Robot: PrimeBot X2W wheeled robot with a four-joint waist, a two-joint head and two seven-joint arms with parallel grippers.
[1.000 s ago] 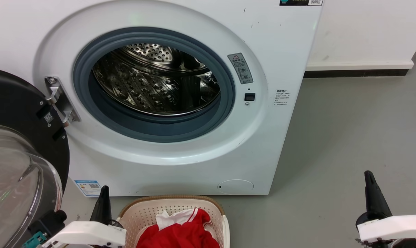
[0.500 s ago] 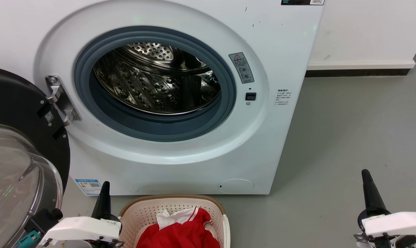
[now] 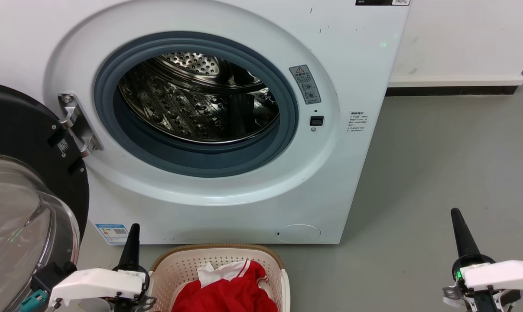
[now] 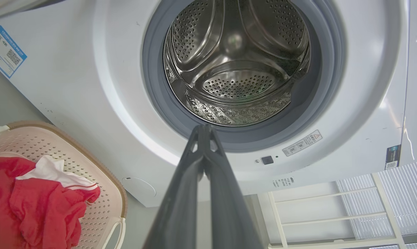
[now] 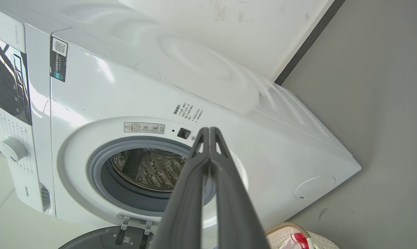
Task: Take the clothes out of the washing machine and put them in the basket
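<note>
The white washing machine (image 3: 339,173) stands with its glass door (image 3: 23,216) swung open to the left. Its steel drum (image 3: 200,104) holds no fabric that I can see; the left wrist view looks straight into the drum (image 4: 236,69). The red clothes (image 3: 226,290) with a white part lie in the cream basket (image 3: 174,268) on the floor in front of the machine. They show too as clothes (image 4: 39,204) in the basket (image 4: 104,180) from the left wrist. My left gripper (image 3: 133,229) is shut, just left of the basket. My right gripper (image 3: 455,214) is shut, over bare floor at the right.
Grey floor (image 3: 439,164) stretches right of the machine to a white wall with a dark skirting (image 3: 447,91). A white rack (image 4: 332,214) shows beside the machine in the left wrist view. The open door takes up the lower left.
Both grippers have moved slightly, the right one rising a little in view and the left one rising too. The whole picture has shifted a bit. The clothes in the basket have not moved.
</note>
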